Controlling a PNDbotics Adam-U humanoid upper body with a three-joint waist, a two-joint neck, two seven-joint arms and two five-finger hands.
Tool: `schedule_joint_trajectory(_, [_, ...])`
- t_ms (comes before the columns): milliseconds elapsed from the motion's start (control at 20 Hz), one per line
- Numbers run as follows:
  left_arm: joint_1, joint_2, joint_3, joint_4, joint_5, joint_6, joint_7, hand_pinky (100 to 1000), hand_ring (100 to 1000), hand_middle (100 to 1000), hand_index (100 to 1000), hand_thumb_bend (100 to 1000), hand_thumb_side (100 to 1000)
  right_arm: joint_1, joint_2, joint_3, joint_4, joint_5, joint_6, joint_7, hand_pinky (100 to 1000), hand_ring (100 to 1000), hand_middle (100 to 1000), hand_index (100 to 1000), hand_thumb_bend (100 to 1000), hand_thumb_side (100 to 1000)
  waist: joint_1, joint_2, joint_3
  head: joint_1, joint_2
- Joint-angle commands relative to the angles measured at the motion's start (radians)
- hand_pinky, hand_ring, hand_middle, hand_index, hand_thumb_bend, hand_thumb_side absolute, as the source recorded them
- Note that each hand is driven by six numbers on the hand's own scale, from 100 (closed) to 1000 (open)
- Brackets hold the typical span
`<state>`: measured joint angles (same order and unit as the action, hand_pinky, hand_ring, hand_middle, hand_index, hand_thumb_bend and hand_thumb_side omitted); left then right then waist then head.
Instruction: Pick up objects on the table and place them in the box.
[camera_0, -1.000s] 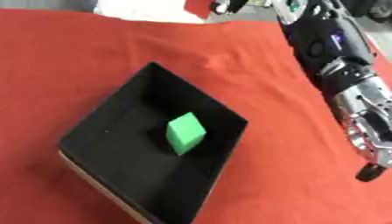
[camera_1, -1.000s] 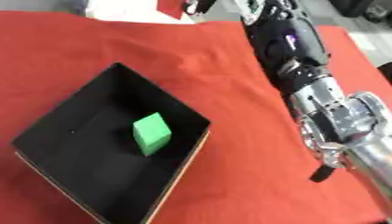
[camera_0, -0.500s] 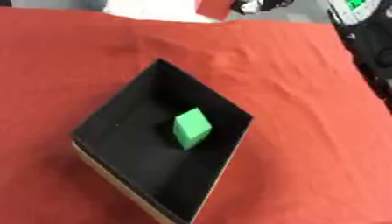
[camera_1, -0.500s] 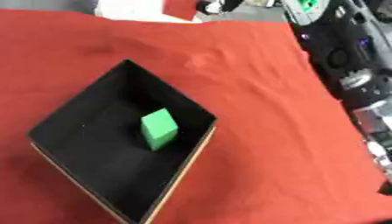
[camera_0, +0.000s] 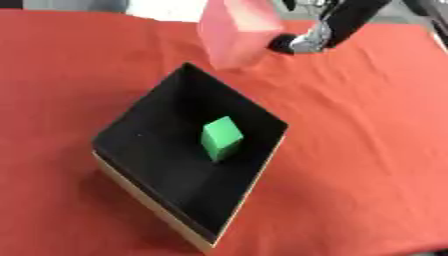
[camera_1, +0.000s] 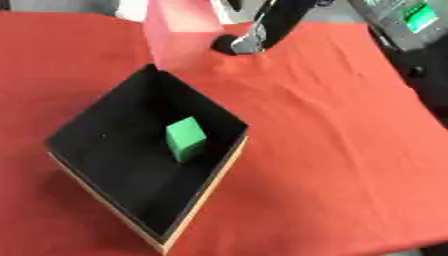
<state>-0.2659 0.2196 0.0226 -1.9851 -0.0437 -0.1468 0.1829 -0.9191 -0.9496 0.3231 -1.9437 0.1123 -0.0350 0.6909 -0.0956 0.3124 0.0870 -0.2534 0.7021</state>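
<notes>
My right hand (camera_0: 296, 43) reaches in from the far right corner of the scene, dark tip pointing to my left. A pink block (camera_0: 234, 31) sits right at that tip. The hand is closed on the block and holds it up off the table.

The block lies to the left of the hand. It is chunky and roughly cube-shaped, and its lower end hangs near the far corner of the box (camera_0: 149, 145).

The box lies nearer to me than the hand and off to its left, turned corner-on, its black inside open. A green cube (camera_0: 220, 137) already rests on its floor, about mid-box and clear of the walls.

The coming move turns on this offset. As I judge it, the block has to travel toward me and slightly left from the hand to clear the far rim, then go down beside the cube.

Around the box the red cloth (camera_0: 367, 150) shows no other loose piece. My left hand appears in neither view, so the right is the only one placed to act.
</notes>
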Motion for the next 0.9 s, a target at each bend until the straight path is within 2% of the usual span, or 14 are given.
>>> schedule_joint_trajectory(50, [-0.013,0.004,0.001,-0.015,0.003,-0.006,0.0,584,738,654,828,226,856,-0.019,-0.038,0.012,-0.053,-0.031,0.01,0.016,501,415,206,513,100,100,0.007,-0.024,-0.002,-0.001,0.016])
schedule_joint_trajectory(250, [-0.015,0.002,0.0,-0.015,0.005,-0.008,0.0,584,738,655,828,226,855,-0.052,-0.005,0.052,-0.056,0.006,-0.001,0.03,506,424,218,518,100,100,0.012,-0.027,-0.002,-0.008,0.026])
schedule_joint_trajectory(500, [-0.016,0.0,-0.002,-0.015,0.008,-0.008,-0.002,584,738,655,828,225,857,-0.084,0.045,0.103,-0.056,0.055,0.023,0.049,504,426,225,518,100,100,0.016,-0.022,-0.001,-0.015,0.026])
schedule_joint_trajectory(900, [-0.017,-0.001,-0.004,-0.015,0.012,-0.007,-0.007,583,739,655,828,225,861,-0.076,0.093,0.142,-0.056,0.101,0.056,0.059,500,422,229,521,100,100,0.014,-0.008,0.007,-0.021,0.019])
